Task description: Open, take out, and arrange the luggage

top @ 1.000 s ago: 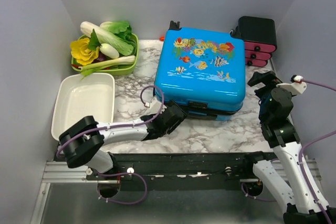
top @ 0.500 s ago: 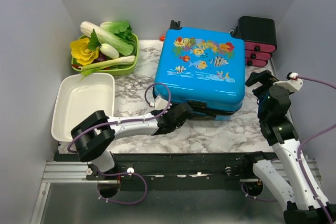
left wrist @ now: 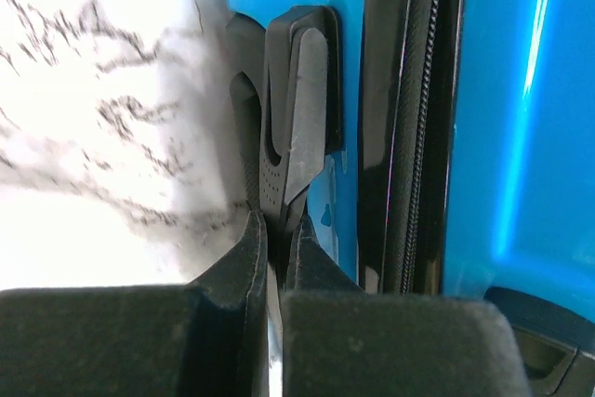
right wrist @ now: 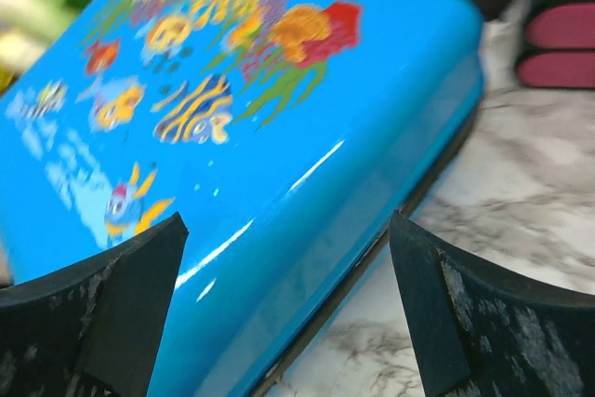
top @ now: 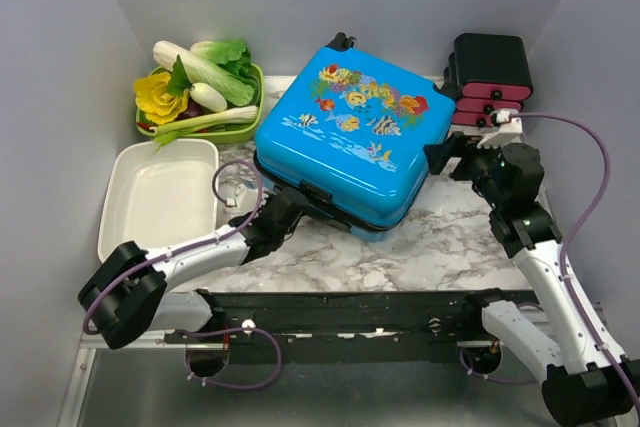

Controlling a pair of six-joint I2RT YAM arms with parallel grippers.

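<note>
The luggage (top: 350, 137) is a bright-blue hard-shell case with fish and flower prints. It lies flat and closed on the marble table, turned at an angle. My left gripper (top: 285, 209) is at its near left edge. In the left wrist view that gripper (left wrist: 276, 225) is shut on a black tab (left wrist: 293, 109) on the case's side, next to the zip (left wrist: 423, 90). My right gripper (top: 445, 157) is open at the case's right edge. In the right wrist view its fingertips (right wrist: 125, 285) straddle the blue shell (right wrist: 232, 137) without touching it.
A green tray of toy vegetables (top: 200, 97) stands at the back left, with a white dish (top: 160, 197) in front of it. A black box with pink drawers (top: 490, 77) sits at the back right, close behind the right gripper. Grey walls enclose the table.
My left gripper has moved left, turning the luggage, and then shut on the black tab. The right gripper has moved in to the case's right edge, still open.
</note>
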